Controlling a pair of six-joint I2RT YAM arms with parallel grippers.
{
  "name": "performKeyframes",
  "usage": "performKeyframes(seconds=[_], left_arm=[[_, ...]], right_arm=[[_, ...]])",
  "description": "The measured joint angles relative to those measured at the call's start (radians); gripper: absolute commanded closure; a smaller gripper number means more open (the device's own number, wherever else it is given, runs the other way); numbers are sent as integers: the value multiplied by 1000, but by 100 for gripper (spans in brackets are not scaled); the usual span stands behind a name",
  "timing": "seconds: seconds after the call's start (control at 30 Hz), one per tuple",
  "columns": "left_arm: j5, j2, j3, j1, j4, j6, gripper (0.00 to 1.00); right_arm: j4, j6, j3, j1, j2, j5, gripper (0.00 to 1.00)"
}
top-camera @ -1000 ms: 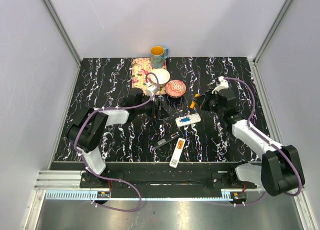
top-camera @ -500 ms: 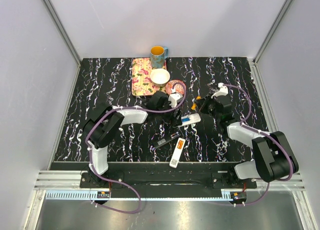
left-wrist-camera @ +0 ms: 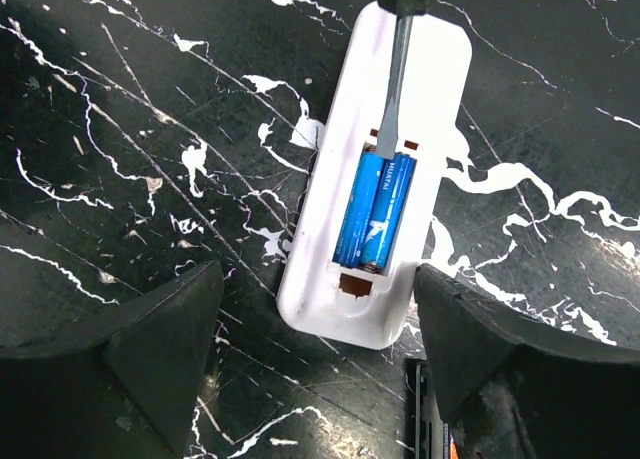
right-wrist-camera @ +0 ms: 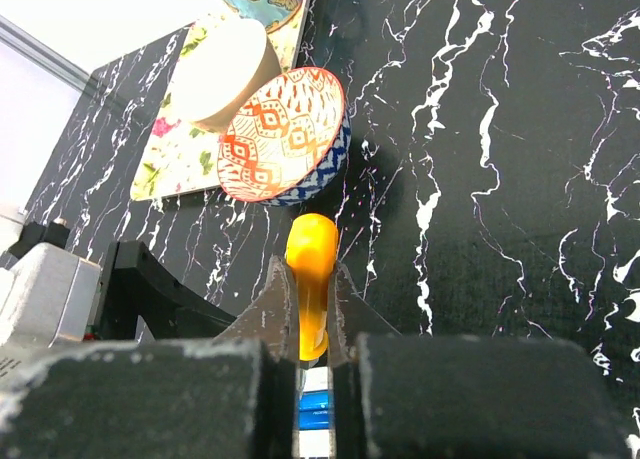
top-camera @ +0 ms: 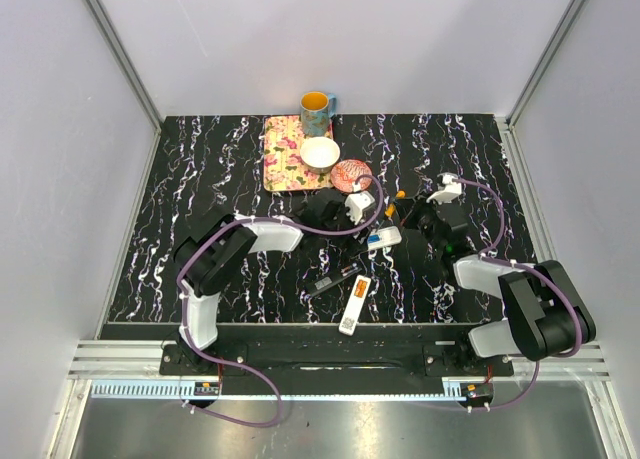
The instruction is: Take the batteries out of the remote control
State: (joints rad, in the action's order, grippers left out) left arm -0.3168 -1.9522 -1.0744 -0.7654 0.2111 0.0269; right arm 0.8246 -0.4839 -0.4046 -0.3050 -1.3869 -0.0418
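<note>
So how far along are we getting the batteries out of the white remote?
Done: the remote lies with its compartment open. In hand: the right end effector is shut on the screwdriver, its tip at one end of the two blue batteries. Left: both batteries sit inside; the left end effector hovers open over them.

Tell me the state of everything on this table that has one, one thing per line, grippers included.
remote control: lying back-up, cover off, compartment open.
batteries: two blue cells, seated side by side in the compartment.
screwdriver: held by its orange handle, tip at the batteries' far end.
left gripper: open, fingers either side of the remote's near end.
right gripper: shut on the screwdriver.
mug: upright.
</note>
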Motion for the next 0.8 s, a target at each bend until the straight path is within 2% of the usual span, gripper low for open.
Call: performKeyframes(seconds=[0.53, 0.73, 0.8], left_arm=[[71, -1, 30, -40, 63, 2, 31], [71, -3, 30, -43, 68, 2, 32], [70, -5, 30, -45, 71, 2, 28]], right_arm=[[19, -3, 28, 0, 41, 67, 100], [19, -3, 35, 0, 41, 79, 100], [18, -3, 45, 0, 41, 82, 100]])
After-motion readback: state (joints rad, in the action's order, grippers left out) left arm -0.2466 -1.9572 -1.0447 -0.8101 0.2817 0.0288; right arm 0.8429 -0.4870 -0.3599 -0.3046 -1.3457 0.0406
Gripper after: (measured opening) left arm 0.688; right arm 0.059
